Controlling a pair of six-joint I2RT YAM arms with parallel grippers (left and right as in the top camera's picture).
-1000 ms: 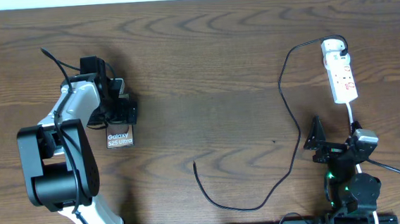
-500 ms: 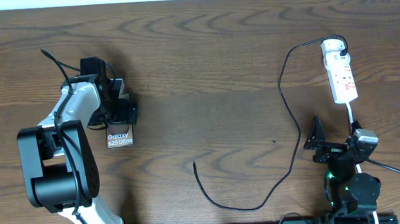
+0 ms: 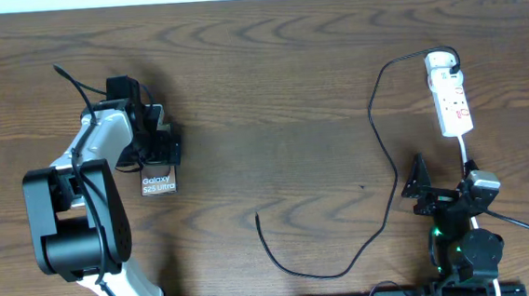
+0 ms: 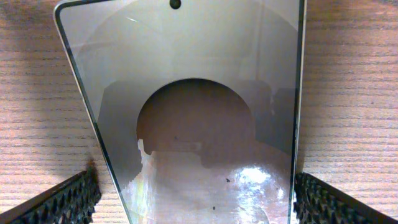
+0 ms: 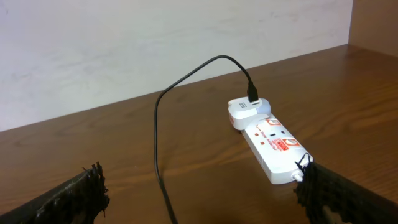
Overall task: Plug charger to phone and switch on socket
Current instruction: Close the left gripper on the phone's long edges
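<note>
1. Wood tabletop (image 3: 270, 92) is carrying the phone (image 3: 158, 182) at upper left, lying lengthwise between the spread fingers of my left claw (image 4: 199, 199).
2. My right claw (image 5: 205, 196) is hanging spread; the charger tip (image 3: 258, 221) is lying at lower centre, left of it.

Phone (image 3: 158, 184) flat, left; socket (image 3: 450, 98) far right; charger (image 3: 371, 114) plugged at its end, tip loose between them.
</note>
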